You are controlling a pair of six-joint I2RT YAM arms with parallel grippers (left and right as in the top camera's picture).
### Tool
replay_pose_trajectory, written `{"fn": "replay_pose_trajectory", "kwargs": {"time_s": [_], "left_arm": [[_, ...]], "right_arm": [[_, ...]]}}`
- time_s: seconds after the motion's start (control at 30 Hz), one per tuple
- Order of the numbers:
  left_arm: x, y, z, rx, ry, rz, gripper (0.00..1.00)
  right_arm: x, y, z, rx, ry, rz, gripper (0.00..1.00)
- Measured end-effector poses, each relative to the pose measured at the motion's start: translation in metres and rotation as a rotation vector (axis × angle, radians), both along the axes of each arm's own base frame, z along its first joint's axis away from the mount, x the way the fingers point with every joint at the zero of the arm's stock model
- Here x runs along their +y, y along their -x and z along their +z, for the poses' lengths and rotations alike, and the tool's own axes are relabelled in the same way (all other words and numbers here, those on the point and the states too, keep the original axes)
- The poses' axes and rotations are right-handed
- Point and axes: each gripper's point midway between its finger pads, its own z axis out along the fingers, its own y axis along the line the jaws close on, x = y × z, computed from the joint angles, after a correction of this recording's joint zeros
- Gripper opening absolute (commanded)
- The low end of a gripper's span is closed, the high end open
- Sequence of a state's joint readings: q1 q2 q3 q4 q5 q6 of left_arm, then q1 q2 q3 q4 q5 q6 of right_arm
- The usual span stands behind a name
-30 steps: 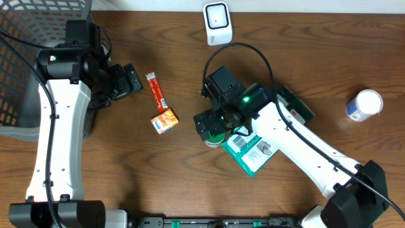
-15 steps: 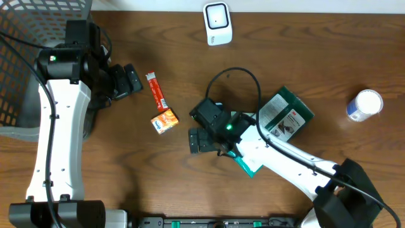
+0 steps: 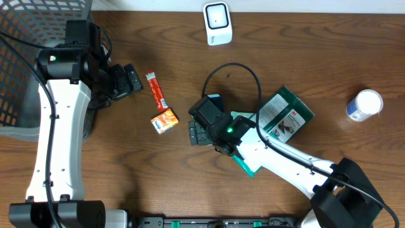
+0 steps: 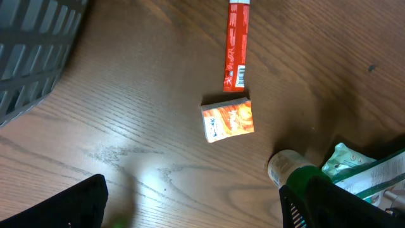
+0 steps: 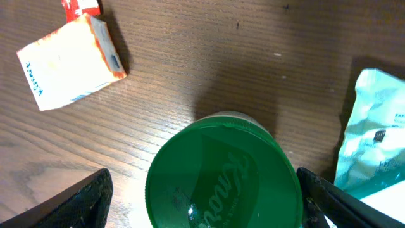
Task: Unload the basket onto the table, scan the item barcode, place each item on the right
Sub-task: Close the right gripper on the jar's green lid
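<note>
Two fingers of the right gripper (image 5: 204, 180) stood spread, untouching, either side of the green-lidded jar (image 5: 221, 171), between the orange carton (image 5: 69, 60) and the teal pouch (image 5: 373, 126). A good grasp likely meant centring, closing squarely and keeping the barcode clear for the scanner (image 3: 217, 24); the left gripper (image 3: 130, 79) gaped empty.

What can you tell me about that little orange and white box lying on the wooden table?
The small orange and white cardboard box lies flat on the brown wooden table, closed and turned at a slant. Its broad top face is orange, fading to white at one end, where small blue print runs, too blurred to read. The end of a red stick packet lies right by one edge, seemingly just apart. Nothing holds the box.
</note>
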State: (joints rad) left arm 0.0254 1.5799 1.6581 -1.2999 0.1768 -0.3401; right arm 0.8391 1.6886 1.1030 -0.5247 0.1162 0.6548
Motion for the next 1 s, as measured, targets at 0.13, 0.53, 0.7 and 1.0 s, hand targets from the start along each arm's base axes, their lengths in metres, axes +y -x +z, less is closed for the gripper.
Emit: {"fn": "replay_pose_trajectory", "kwargs": {"time_s": [0.13,0.53,0.7,1.0], "left_arm": [[0.0,0.0,0.0,0.002,0.0,0.0,1.0],[0.0,0.001,0.0,0.002,0.0,0.0,1.0],[0.0,0.001,0.0,0.003,0.0,0.0,1.0],[0.0,0.003,-0.001,0.013,0.0,0.0,1.0]], "right_arm": [[0.001,-0.002,0.001,-0.023,0.018,0.043,0.91],[-0.012,-0.016,0.006,-0.037,0.055,0.1,0.78],[-0.015,-0.016,0.03,0.008,0.07,0.077,0.73],[-0.02,-0.007,0.027,0.082,0.038,-0.061,0.79]]}}
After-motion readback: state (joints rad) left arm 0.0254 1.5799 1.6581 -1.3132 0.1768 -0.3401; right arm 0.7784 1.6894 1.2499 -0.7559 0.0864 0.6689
